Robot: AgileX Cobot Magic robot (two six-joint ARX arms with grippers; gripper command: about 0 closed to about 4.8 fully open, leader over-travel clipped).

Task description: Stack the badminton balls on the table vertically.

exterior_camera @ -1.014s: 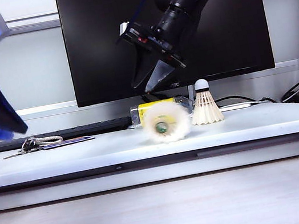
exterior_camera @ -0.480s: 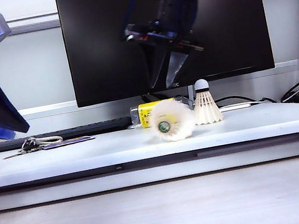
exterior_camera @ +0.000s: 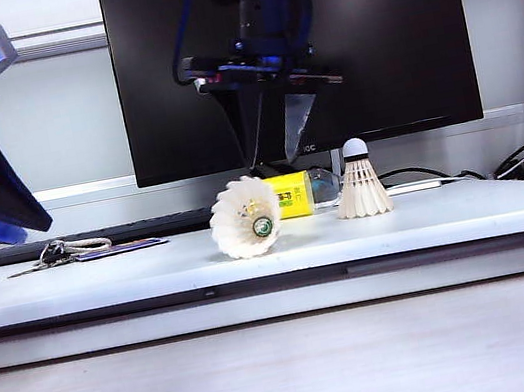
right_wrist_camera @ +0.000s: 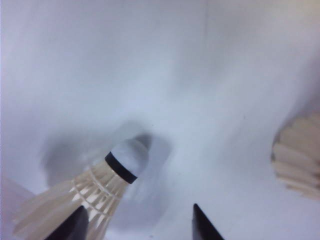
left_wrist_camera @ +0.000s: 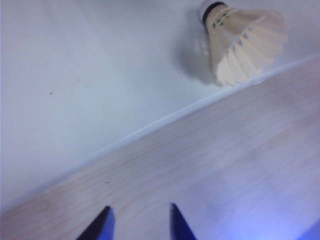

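One shuttlecock (exterior_camera: 246, 217) lies on its side near the front edge of the white table (exterior_camera: 449, 219), its open skirt facing the room and the cork pointing back toward the monitor (exterior_camera: 395, 30). The other shuttlecock (exterior_camera: 360, 180) stands upright on its skirt, cork up, off to the right and well apart from the first. The right gripper (exterior_camera: 275, 128) hangs above the table between the two, pointing straight down, its fingers about half open and holding nothing; its wrist camera looks down on the fallen shuttlecock's black-banded cork (right_wrist_camera: 127, 159) close by the fingers. The left gripper (left_wrist_camera: 138, 222) is parked high at the left, out over the wooden surface in front of the table, also open and empty. To my eye the step in hand is picking up the fallen shuttlecock, and it would go best by closing gently on the cork or the firm neck just below it, not on the feathers, which would crush or spring out. It then has to be turned cork-up and lowered squarely over the standing one so the skirts nest without tipping it. The only container is a small yellow-labelled bottle (exterior_camera: 292, 195) lying behind the shuttlecocks; I cannot tell what is in it. Keys (exterior_camera: 54, 254) lie at the far left.
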